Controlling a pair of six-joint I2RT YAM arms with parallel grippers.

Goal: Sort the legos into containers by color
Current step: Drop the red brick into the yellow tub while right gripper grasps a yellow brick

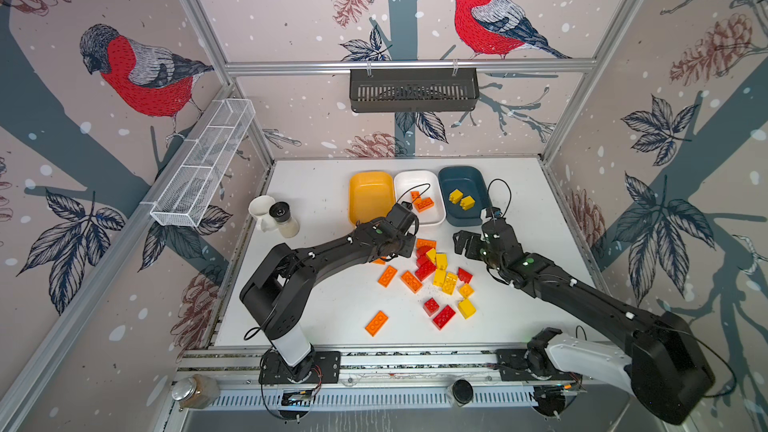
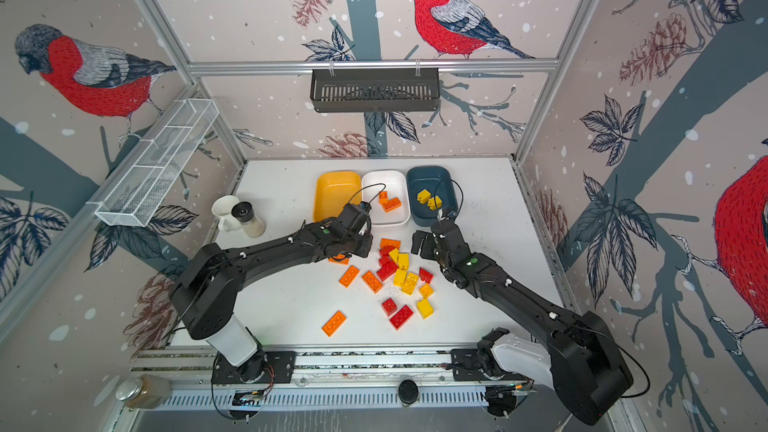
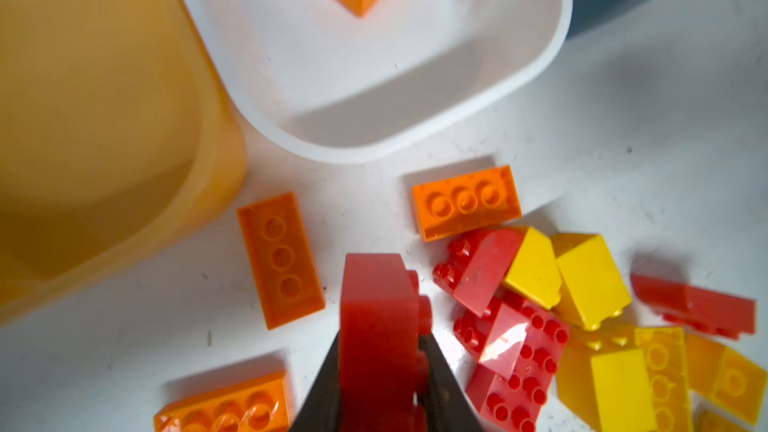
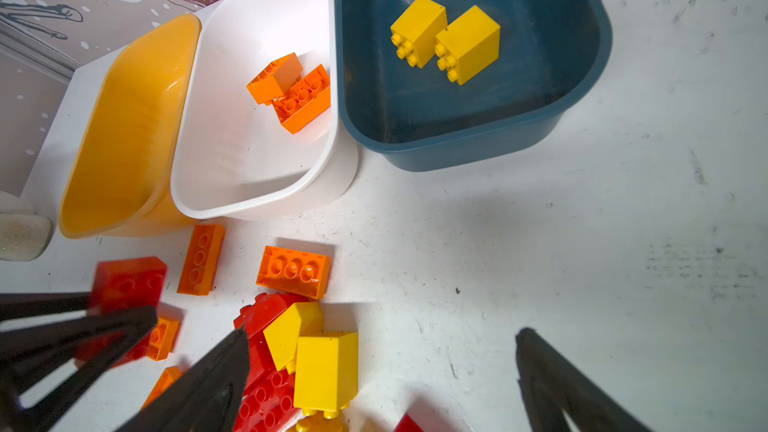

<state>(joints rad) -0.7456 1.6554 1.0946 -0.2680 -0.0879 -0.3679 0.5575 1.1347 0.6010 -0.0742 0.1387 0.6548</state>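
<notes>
Pinched on edge between the fingers of your left gripper (image 3: 380, 340), the red brick (image 3: 376, 284) sits near the yellow-orange tub (image 3: 104, 118), with the loose pile (image 3: 536, 351) close beside it. Your right wrist view shows the right gripper (image 4: 384, 334) spread wide, a yellow brick (image 4: 326, 367) just beside one finger and the teal tub (image 4: 573, 56) beyond. In both top views your two grippers flank the pile's far end, near the white tub (image 1: 415, 174).

My left pincer fingers (image 3: 324, 396) matt black plastic; red brick (image 3: 380, 305) glossy smooth plastic; yellow-orange tub (image 3: 124, 118) shiny plastic; tabletop (image 4: 582, 263) matt white, scuffed and speckled.
</notes>
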